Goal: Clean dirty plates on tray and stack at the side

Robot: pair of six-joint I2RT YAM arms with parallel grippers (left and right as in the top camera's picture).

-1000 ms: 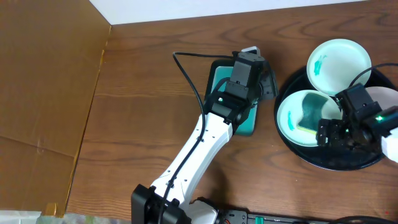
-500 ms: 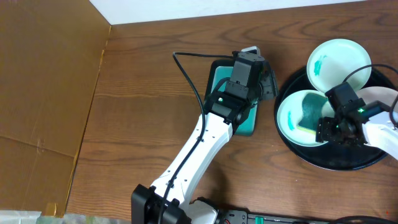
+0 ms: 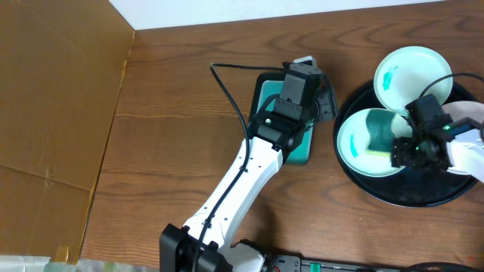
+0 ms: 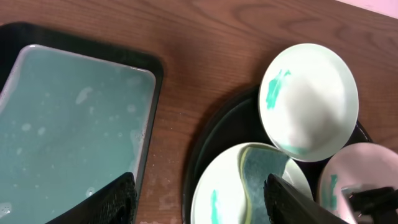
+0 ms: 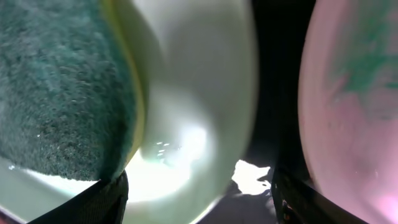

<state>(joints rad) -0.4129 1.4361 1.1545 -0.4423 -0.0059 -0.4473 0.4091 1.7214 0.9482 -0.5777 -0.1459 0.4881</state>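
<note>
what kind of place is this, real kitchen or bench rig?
Probably a bench rig staged for dishwashing: bare wooden table, cardboard panel at the side, smeared plates on a black tray beside a teal dish of cloudy water.

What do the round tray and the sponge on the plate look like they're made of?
Tray: probably hard plastic, glossy black, given the bright reflection on it. Sponge: soft yellow foam, it seems, under a coarse, dark green fibrous scouring layer.

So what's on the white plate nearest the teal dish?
A green sponge with a yellow edge lies on the white plate, beside a teal smear. The right gripper hides part of its rim.
</note>
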